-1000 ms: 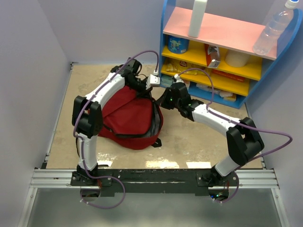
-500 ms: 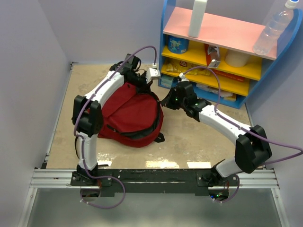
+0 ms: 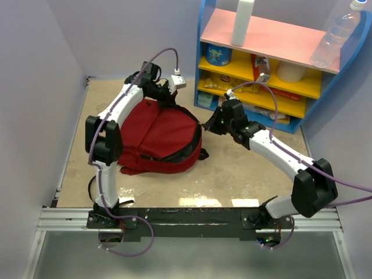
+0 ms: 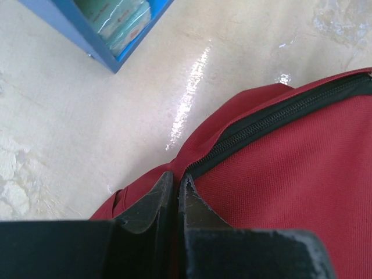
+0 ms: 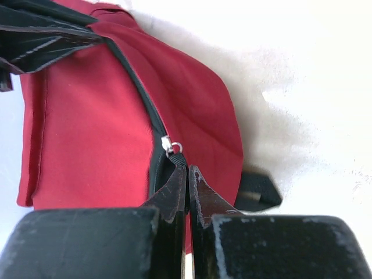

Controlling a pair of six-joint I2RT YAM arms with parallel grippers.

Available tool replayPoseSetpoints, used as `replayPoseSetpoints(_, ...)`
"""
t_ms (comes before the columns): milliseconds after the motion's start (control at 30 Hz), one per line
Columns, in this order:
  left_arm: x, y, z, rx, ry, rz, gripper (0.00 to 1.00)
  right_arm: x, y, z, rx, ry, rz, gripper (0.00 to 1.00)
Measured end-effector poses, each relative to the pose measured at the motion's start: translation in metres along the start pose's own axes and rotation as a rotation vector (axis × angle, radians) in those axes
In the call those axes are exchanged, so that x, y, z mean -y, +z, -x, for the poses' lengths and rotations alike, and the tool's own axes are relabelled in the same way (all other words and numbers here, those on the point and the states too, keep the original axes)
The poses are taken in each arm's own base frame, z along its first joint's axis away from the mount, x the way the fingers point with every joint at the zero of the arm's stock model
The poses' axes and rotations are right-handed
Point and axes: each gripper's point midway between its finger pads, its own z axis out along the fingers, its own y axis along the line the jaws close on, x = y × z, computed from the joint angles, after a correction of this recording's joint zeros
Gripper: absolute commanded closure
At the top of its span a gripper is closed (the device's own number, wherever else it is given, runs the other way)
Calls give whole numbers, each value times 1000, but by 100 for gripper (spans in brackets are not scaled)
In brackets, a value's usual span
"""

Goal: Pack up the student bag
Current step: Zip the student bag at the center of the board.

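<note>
- Packing looks close to finished: the student bag (image 3: 163,136) lies bulging on the left half of the bench (image 3: 232,174), nearer the far edge. What is inside it is hidden.
- Left hand (image 4: 174,180) is pinched shut on the bag's red fabric at one end of the zip (image 4: 273,125), on the side toward the far edge. That stretch of zip is closed.
- Right hand (image 5: 187,171) is clamped on the black tab of the zipper pull (image 5: 168,145), as far as I can judge. A dark open gap shows just beside it.
- Left to do, probably: draw the pull along the open stretch, then release both hands.
</note>
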Motion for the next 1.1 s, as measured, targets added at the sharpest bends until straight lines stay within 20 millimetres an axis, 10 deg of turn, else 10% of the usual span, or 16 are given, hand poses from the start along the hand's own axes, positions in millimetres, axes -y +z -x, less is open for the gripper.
replayPoseSetpoints(400,-7,-40,-38,13,-74,-16,100,-7,37,5,-48,9,21,100)
replayPoseSetpoints(533,-10,-72,-59,27,-152,-4,67,-29,52,10,-66,7,87,100)
replayPoseSetpoints(567,-12,-80,-65,33,-181,-3,36,-37,55,12,-66,3,110,100)
replayPoseSetpoints(633,-17,-94,-78,28,-230,9,20,-50,62,16,-67,-7,134,100)
replayPoseSetpoints(867,-41,-159,-110,59,-385,89,16,-69,98,19,-94,-33,145,100)
replayPoseSetpoints(1100,-19,-168,-109,78,-277,-5,8,-76,116,15,-119,-53,137,100)
